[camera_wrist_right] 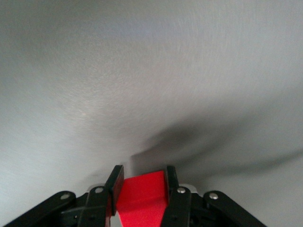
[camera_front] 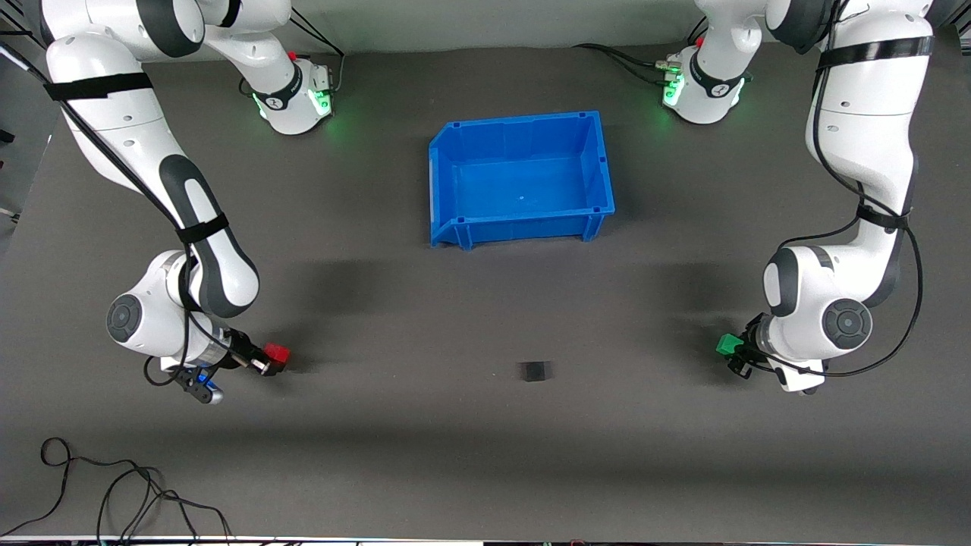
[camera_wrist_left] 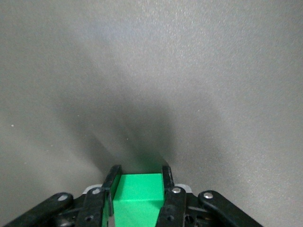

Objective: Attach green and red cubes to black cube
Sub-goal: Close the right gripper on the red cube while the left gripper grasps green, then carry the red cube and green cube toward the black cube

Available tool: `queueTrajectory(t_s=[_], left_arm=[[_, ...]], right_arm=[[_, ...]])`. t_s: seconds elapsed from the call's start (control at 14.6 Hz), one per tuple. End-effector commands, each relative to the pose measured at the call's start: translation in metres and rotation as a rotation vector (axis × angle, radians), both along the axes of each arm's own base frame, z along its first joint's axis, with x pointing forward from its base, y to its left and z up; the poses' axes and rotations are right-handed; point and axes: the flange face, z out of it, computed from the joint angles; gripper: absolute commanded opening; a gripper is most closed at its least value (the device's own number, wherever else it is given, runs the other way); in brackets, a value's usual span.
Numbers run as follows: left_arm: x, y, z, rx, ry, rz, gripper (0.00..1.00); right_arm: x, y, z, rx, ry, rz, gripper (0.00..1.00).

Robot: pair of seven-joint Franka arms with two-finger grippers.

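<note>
The black cube (camera_front: pixel 535 371) lies alone on the grey mat, nearer to the front camera than the blue bin. My left gripper (camera_front: pixel 733 349) is shut on the green cube (camera_front: pixel 728 344) and holds it over the mat toward the left arm's end; the green cube shows between the fingers in the left wrist view (camera_wrist_left: pixel 138 196). My right gripper (camera_front: pixel 270 360) is shut on the red cube (camera_front: pixel 278 353) over the mat toward the right arm's end; the red cube shows between the fingers in the right wrist view (camera_wrist_right: pixel 142 196). Neither wrist view shows the black cube.
An open blue bin (camera_front: pixel 522 221) stands on the mat between the two arm bases, farther from the front camera than the black cube. Loose black cables (camera_front: pixel 114 493) lie at the mat's near edge toward the right arm's end.
</note>
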Motion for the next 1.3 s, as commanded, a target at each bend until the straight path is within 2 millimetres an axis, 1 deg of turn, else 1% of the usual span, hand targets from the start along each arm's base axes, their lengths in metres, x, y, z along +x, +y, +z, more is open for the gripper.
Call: queueTrajectory(t_s=[0.0, 0.07, 0.14, 0.2, 0.27, 0.41, 0.48, 0.55, 0.61, 0.68, 0.75, 0.82, 0.89, 0.96, 1.02, 1.16, 1.23], left_arm=[[0.012, 0.011, 0.038, -0.006, -0.01, 0.043, 0.0], [0.02, 0.012, 0.053, -0.018, 0.004, 0.091, 0.0], [0.025, 0.01, 0.065, -0.031, 0.019, 0.147, 0.0], [0.029, 0.0, 0.074, -0.036, 0.025, 0.187, 0.0], [0.034, -0.008, 0.082, -0.038, 0.014, 0.231, 0.0], [0.041, -0.036, 0.089, -0.051, 0.0, 0.327, 0.0], [0.044, -0.048, 0.09, -0.065, 0.0, 0.36, 0.0], [0.045, -0.064, 0.09, -0.08, 0.003, 0.38, 0.0], [0.043, -0.078, 0.087, -0.088, 0.015, 0.413, 0.0], [0.041, -0.094, 0.079, -0.09, 0.026, 0.449, 0.0], [0.038, -0.117, 0.068, -0.081, 0.044, 0.481, 0.0], [0.037, -0.142, 0.062, -0.078, 0.047, 0.502, 0.0], [0.039, -0.156, 0.056, -0.078, 0.049, 0.524, 0.0], [0.039, -0.172, 0.049, -0.075, 0.053, 0.546, 0.0], [0.037, -0.186, 0.047, -0.077, 0.055, 0.554, 0.0], [0.035, -0.208, 0.046, -0.087, 0.057, 0.569, 0.0], [0.035, -0.224, 0.047, -0.097, 0.039, 0.605, 0.0]], right_arm=[[0.004, 0.021, 0.01, 0.058, 0.014, -0.133, 0.0], [0.005, 0.022, 0.009, 0.067, 0.021, -0.162, 0.0], [0.009, 0.026, 0.012, 0.093, 0.034, -0.257, 0.0], [0.015, 0.046, 0.019, 0.118, 0.044, -0.333, 0.0], [0.018, 0.074, 0.023, 0.129, 0.057, -0.379, 0.0], [0.02, 0.125, 0.032, 0.144, 0.086, -0.468, 0.0], [0.02, 0.147, 0.034, 0.149, 0.101, -0.509, 0.0], [0.022, 0.162, 0.037, 0.158, 0.11, -0.552, 0.0], [0.022, 0.18, 0.038, 0.161, 0.122, -0.582, 0.0], [0.019, 0.202, 0.04, 0.166, 0.129, -0.592, 0.0], [0.019, 0.214, 0.041, 0.176, 0.138, -0.619, 0.0], [0.02, 0.231, 0.046, 0.187, 0.145, -0.654, 0.0], [0.023, 0.247, 0.048, 0.192, 0.148, -0.687, 0.0], [0.021, 0.267, 0.047, 0.194, 0.157, -0.705, 0.0], [0.019, 0.28, 0.043, 0.193, 0.164, -0.718, 0.0], [0.016, 0.306, 0.033, 0.185, 0.173, -0.742, 0.0], [0.01, 0.326, 0.024, 0.16, 0.172, -0.741, 0.0]])
